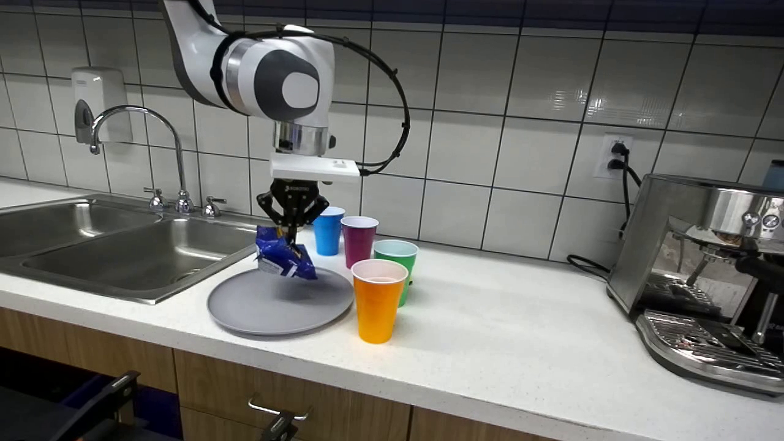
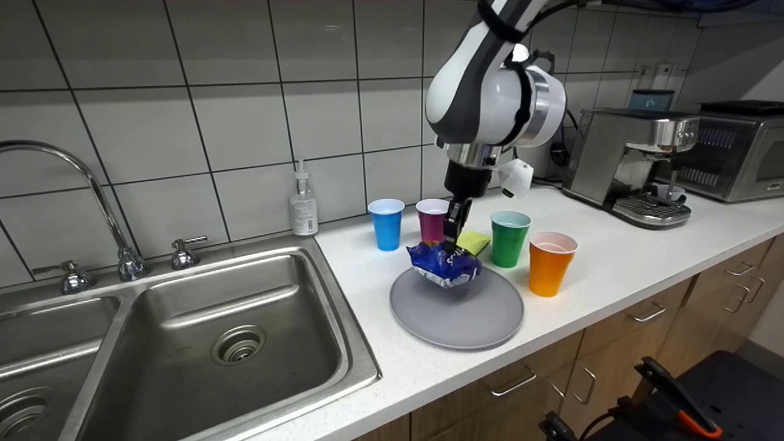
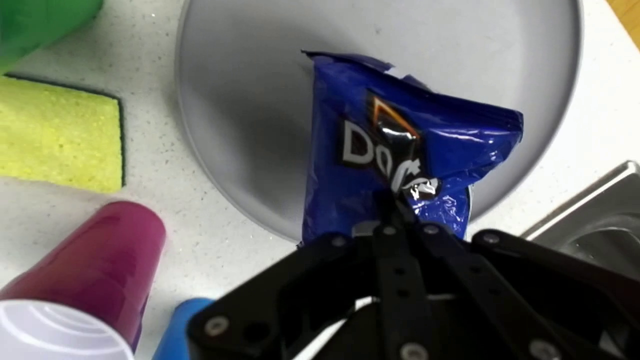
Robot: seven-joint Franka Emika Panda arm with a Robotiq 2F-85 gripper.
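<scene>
My gripper [image 1: 292, 239] is shut on a blue chip bag [image 1: 283, 256], pinching it near its middle. The bag is crumpled and hangs tilted just above the grey round plate [image 1: 245, 309], with a shadow beneath it. In an exterior view the gripper [image 2: 451, 240] holds the bag [image 2: 442, 267] over the back part of the plate [image 2: 456, 327]. In the wrist view the fingertips [image 3: 397, 200] press into the bag's printed front [image 3: 345, 190], and the plate [image 3: 240, 125] shows behind it. The bag's underside is hidden there.
Blue [image 2: 386, 228], purple [image 2: 431, 223], green [image 2: 508, 242] and orange [image 2: 549, 269] cups stand upright around the plate's back and side. A yellow sponge [image 3: 60, 135] lies between. A steel sink [image 2: 245, 306] and faucet [image 1: 177, 159] lie beside; a coffee machine [image 1: 692, 263] stands farther along.
</scene>
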